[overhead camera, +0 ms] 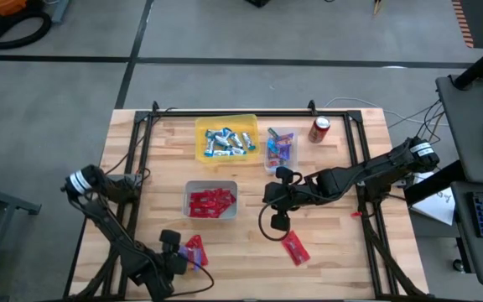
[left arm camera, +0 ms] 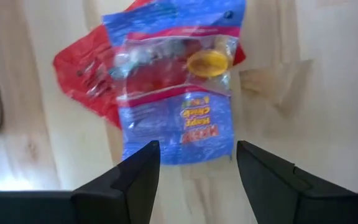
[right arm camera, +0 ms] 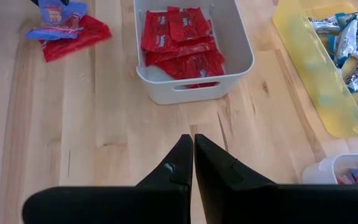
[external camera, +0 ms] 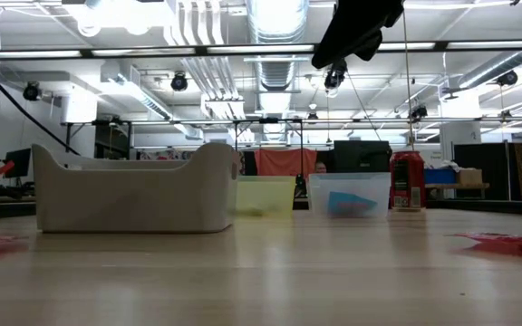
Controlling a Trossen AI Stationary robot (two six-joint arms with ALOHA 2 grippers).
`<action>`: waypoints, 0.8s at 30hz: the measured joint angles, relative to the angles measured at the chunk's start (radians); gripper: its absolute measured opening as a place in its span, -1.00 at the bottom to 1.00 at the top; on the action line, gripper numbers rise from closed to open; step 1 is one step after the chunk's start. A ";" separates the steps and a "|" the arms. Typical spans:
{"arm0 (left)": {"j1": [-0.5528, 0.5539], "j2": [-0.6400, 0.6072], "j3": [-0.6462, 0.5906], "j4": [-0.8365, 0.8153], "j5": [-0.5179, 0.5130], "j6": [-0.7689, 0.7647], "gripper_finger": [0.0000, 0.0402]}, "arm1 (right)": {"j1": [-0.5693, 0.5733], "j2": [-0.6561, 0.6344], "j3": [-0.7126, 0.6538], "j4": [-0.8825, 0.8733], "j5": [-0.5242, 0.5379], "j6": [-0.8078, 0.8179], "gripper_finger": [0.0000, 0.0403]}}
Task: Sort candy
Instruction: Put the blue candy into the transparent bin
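Note:
Near the table's front left, a blue candy packet (left arm camera: pixel 173 93) lies on top of a red packet (left arm camera: pixel 82 74); the pair also shows in the high view as the blue packet (overhead camera: pixel 198 257) on the red packet (overhead camera: pixel 194 246). My left gripper (left arm camera: pixel 197 158) points down over the blue packet's near edge, open, one finger on either side, touching nothing. Another red packet (overhead camera: pixel 296 248) lies flat right of centre. My right gripper (right arm camera: pixel 193 155) hangs shut and empty above the table's middle (overhead camera: pixel 279 201).
A white bin (overhead camera: pixel 211 200) holds red packets, a yellow bin (overhead camera: pixel 225 138) holds blue-and-silver bars, and a small clear bin (overhead camera: pixel 280 149) holds pink and blue packets. A red soda can (overhead camera: pixel 319 128) stands at the far right. The loose packets lie between the bins and the front edge.

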 joint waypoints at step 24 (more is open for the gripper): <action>0.002 -0.057 -0.002 0.045 -0.074 0.058 -0.99 | 0.022 0.000 0.000 0.003 0.000 -0.028 -0.95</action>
